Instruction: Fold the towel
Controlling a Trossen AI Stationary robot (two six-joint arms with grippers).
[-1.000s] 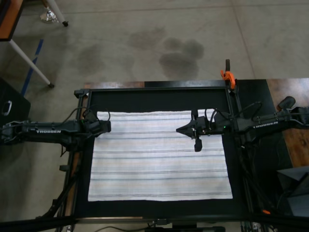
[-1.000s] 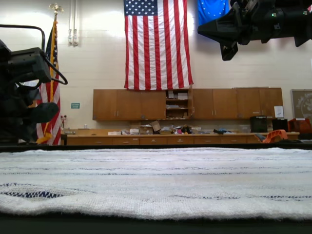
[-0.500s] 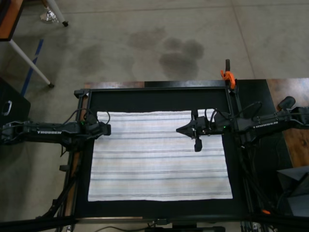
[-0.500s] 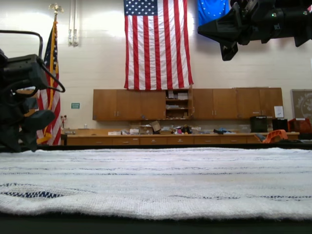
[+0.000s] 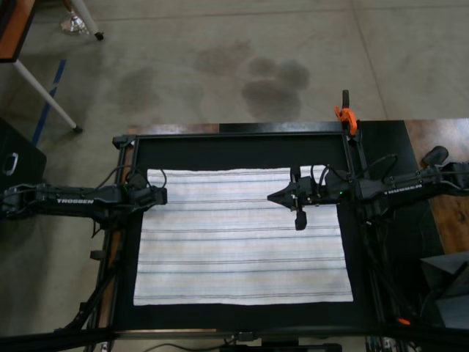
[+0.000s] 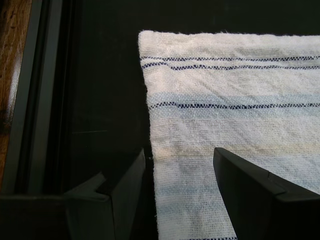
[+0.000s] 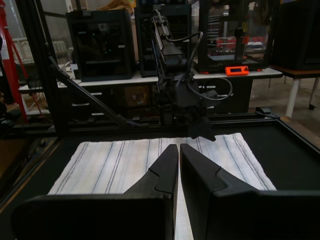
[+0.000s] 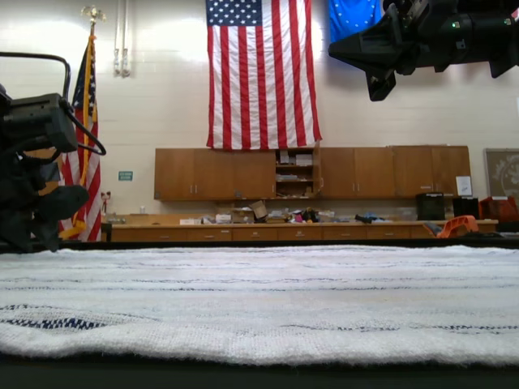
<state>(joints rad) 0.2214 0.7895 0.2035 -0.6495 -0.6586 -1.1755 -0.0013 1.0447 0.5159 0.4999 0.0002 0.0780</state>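
1. Lower than a second ago, the left arm now sits close over the towel's edge on the exterior view's left; the right arm and the cloth show no change.
2. On the black worktop (image 5: pixel 242 150) the towel (image 5: pixel 242 235) lies spread flat and unfolded, filling most of the framed area, its stripes running across the top view.
3. I judge the towel soft, light and limp: it should drape and sag when lifted, so it is best taken at corners or along an edge, with both far corners raised together to keep the fold square. Its loose weave should give the jaws decent friction.
4. Across the top view's right side the right arm reaches in above the cloth, held high; the right gripper (image 7: pixel 178 150) has its jaws pressed almost together, holding nothing.
5. Near the towel's far corner on the top view's left, the left gripper (image 6: pixel 180 165) has its jaws spread apart, straddling the towel's side edge, one over the black surface and one over the cloth; they grasp nothing yet.
6. An orange clamp (image 5: pixel 345 114) grips the frame's far rail.
7. White lettering reading "TROSSEN" shows on the left arm (image 5: pixel 73 199) in the top view.
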